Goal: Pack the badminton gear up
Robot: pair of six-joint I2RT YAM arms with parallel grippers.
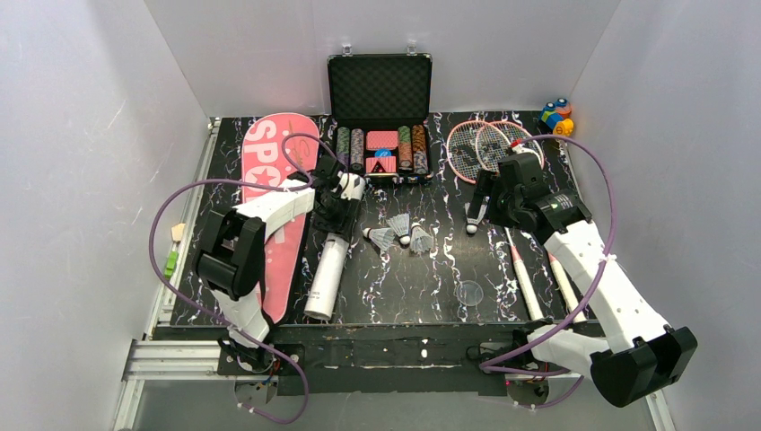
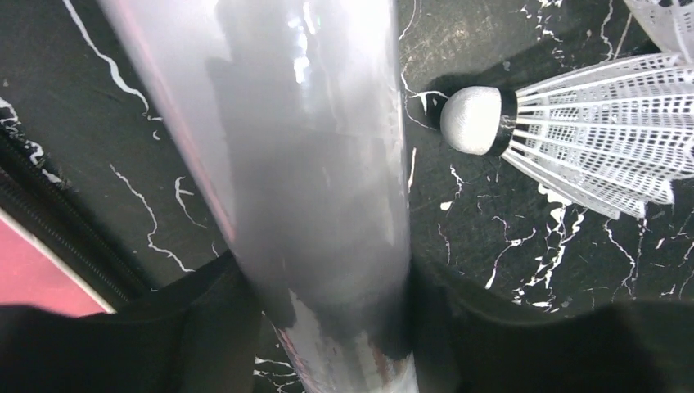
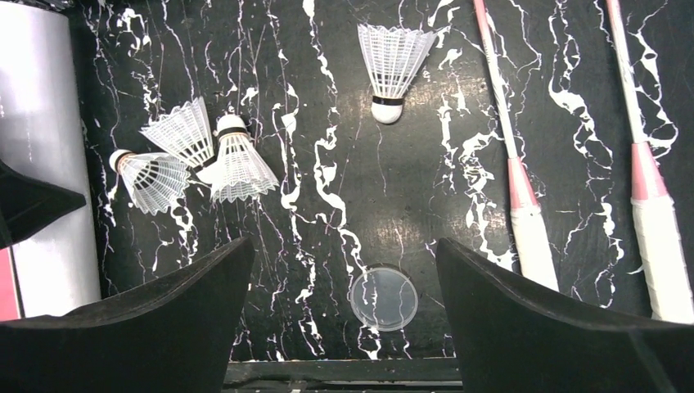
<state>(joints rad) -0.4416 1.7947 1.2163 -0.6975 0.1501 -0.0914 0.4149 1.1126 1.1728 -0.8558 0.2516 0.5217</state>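
The long white tube [image 1: 328,269] lies on the black marbled table beside the pink "SPORT" cover [image 1: 269,171]. My left gripper [image 1: 338,214] is closing on the tube [image 2: 311,147] near its far end, with a finger on each side. Three white shuttlecocks [image 1: 401,233] lie just right of it, and one shows in the left wrist view [image 2: 573,131]. My right gripper [image 1: 480,208] is open and empty above a fourth shuttlecock [image 1: 473,224], which also shows in the right wrist view [image 3: 389,70]. Two pink-framed rackets [image 1: 489,148] lie under the right arm, handles [image 3: 532,233] toward me.
An open black case of poker chips [image 1: 379,117] stands at the back centre. A small multicoloured toy [image 1: 556,117] sits at the back right corner. A clear round lid [image 1: 468,294] lies near the front edge, below the right gripper's [image 3: 344,246] open jaws.
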